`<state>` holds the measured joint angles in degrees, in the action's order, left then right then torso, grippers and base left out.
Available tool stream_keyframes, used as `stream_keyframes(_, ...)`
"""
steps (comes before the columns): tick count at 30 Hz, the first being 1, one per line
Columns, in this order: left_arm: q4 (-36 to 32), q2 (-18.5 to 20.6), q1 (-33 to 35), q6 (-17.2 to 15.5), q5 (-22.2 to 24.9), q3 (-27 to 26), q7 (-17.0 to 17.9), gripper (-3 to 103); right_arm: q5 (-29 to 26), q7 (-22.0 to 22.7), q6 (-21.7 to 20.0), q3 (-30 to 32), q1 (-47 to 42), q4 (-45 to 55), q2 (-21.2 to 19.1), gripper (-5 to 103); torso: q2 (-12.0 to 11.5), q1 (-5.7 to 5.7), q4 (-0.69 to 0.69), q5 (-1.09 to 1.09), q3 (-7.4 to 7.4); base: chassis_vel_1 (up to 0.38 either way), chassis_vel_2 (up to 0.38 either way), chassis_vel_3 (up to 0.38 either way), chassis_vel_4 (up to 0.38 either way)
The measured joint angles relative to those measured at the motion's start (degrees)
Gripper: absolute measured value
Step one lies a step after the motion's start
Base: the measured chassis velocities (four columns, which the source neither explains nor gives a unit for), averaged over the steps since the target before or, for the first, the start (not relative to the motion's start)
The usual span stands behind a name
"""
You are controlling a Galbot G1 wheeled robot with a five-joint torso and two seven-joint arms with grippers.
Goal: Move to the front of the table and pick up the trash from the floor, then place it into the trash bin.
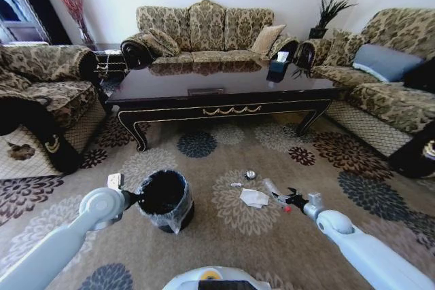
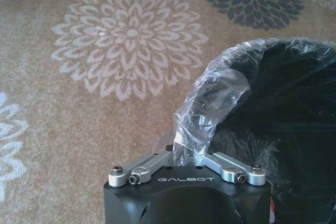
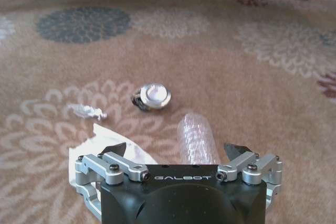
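Jaws spread wide on the right gripper [image 3: 178, 153], black fingertips [image 3: 116, 148] standing either side of the small clear ribbed plastic bottle [image 3: 198, 139] lying on the beige flower-patterned carpet [image 3: 226, 72]. It's low, right over the bottle, but not closed on it. Over on the left, the left gripper [image 2: 185, 148] is pinched shut on the clear plastic liner [image 2: 210, 103] folded over the rim of the small round black trash bin [image 1: 165, 198], holding that bin steady on the carpet.

Just beside the bottle lies the crumpled white tissue [image 1: 254, 197], partly under the right gripper's near finger in the right wrist view. A little farther off sits the shiny silver crumpled can [image 3: 151, 96], with the tiny pale scrap [image 3: 86, 111] off to its side. Beyond all that, the long glossy dark wood coffee table [image 1: 224, 93].

That bottle looks empty, so I'd judge it light, smooth and ready to roll or squirt out; a grip across the ribbed middle seems safest, gently, since thin plastic crushes. The tissue is soft and will bunch; the can is small and may skid.
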<state>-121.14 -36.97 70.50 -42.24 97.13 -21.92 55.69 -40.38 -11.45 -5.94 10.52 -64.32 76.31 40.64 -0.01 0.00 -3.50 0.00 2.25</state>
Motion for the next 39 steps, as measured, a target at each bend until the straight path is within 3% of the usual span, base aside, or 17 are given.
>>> stream_keyframes(10,-0.68,0.36,-0.38,0.01,-0.26,1.57,-0.27,0,3.26,-2.79,3.66,-6.13,8.12,-13.88,4.16,100,0.00,0.00,-0.01,0.01,0.01,0.000,0.000,0.000,0.000)
stream_keyframes(39,-3.48,0.30,3.23,0.10,-1.53,0.56,-0.60,0,9.67,-6.70,8.26,-8.87,19.84,-36.01,11.64,100,0.01,0.00,0.00,0.00,0.00,0.000,0.000,0.000,0.000)
